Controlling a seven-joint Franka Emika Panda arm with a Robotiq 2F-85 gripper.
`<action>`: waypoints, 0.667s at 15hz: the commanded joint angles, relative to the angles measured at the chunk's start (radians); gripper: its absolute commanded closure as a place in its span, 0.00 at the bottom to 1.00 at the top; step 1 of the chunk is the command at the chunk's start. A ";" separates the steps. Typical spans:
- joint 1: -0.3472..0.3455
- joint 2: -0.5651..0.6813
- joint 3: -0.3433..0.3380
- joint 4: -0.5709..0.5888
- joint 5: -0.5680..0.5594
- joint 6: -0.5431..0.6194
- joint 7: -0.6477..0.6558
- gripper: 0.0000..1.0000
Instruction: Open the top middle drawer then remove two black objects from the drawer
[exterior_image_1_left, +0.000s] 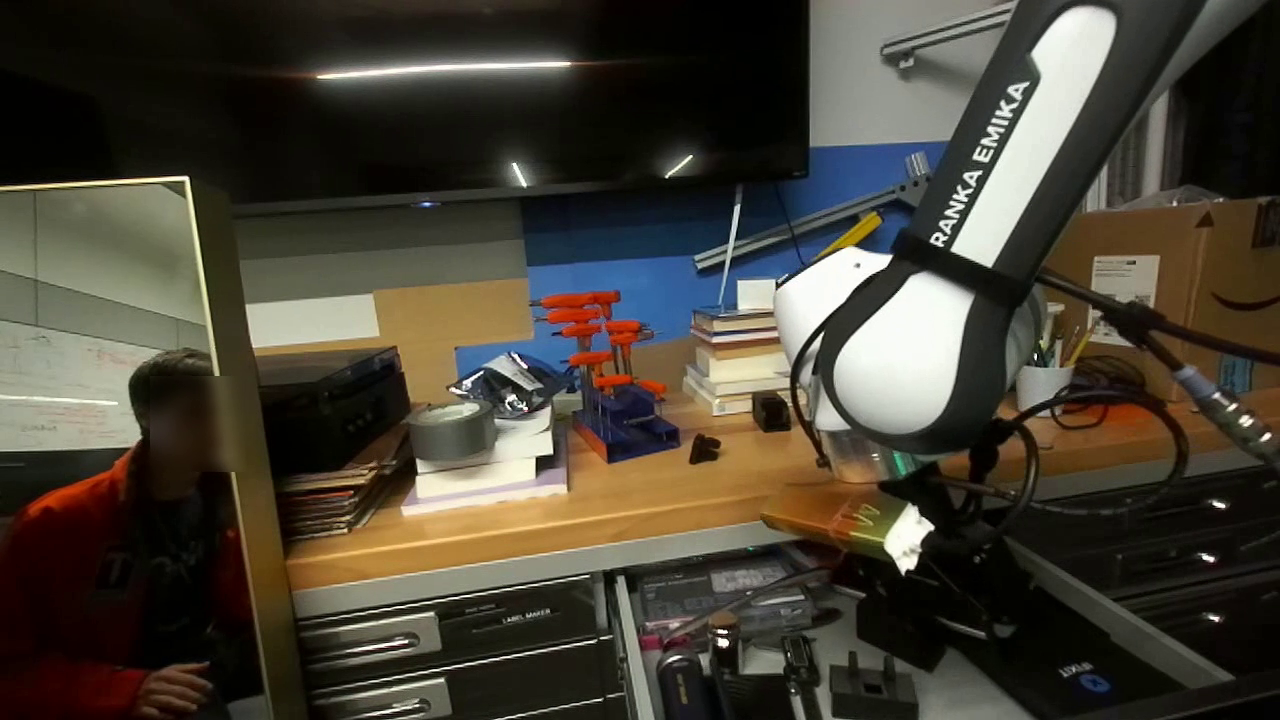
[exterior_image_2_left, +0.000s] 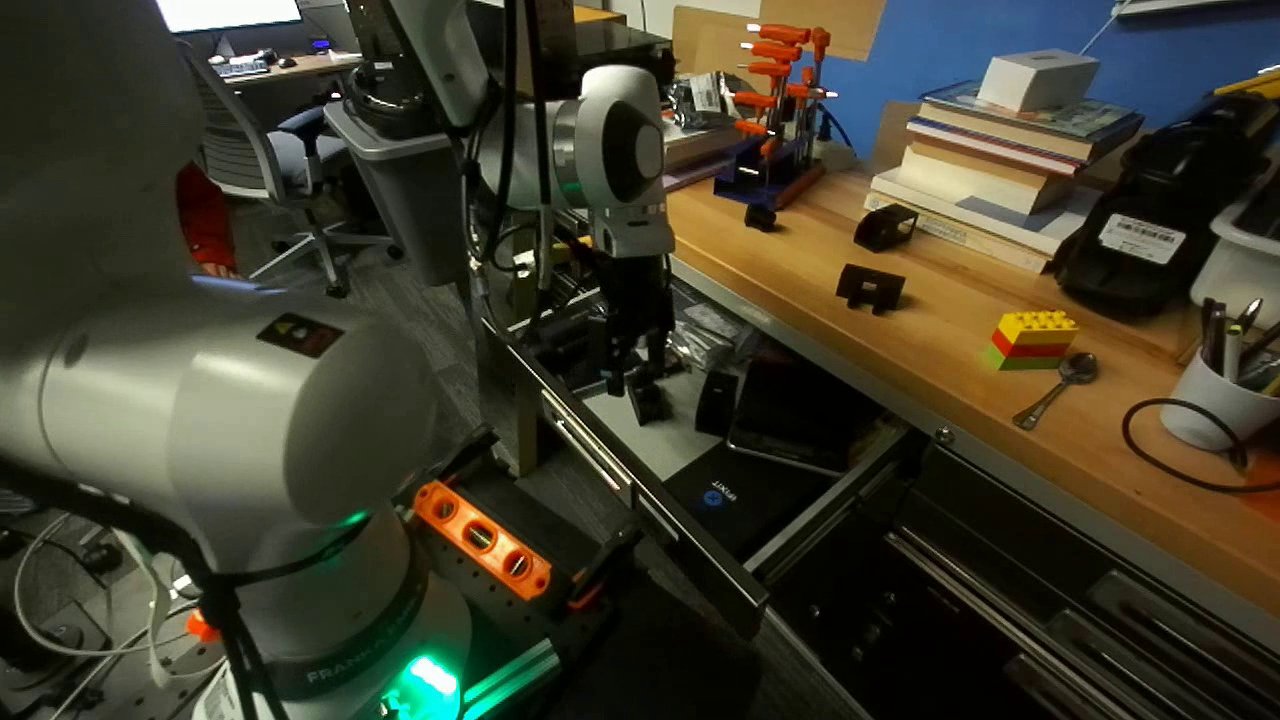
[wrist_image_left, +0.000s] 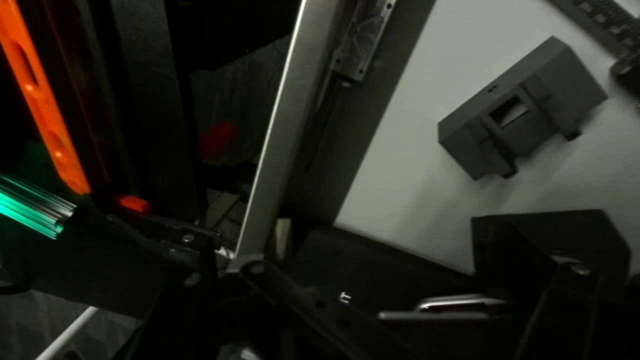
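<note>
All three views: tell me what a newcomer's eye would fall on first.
Most likely the white-and-black robot arm, which hangs over the open dark grey metal drawer in both exterior views. After that, the orange-handled tools standing in a dark blue rack on the light wooden worktop. In the wrist view, the bright orange bar at upper left probably leads, then the chunky dark grey block on the drawer's pale floor.
</note>
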 joint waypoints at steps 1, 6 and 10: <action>-0.153 -0.060 0.149 -0.009 0.013 0.067 -0.178 0.00; -0.254 -0.046 0.244 -0.041 0.115 0.245 -0.481 0.00; -0.284 -0.012 0.295 -0.062 0.260 0.334 -0.782 0.00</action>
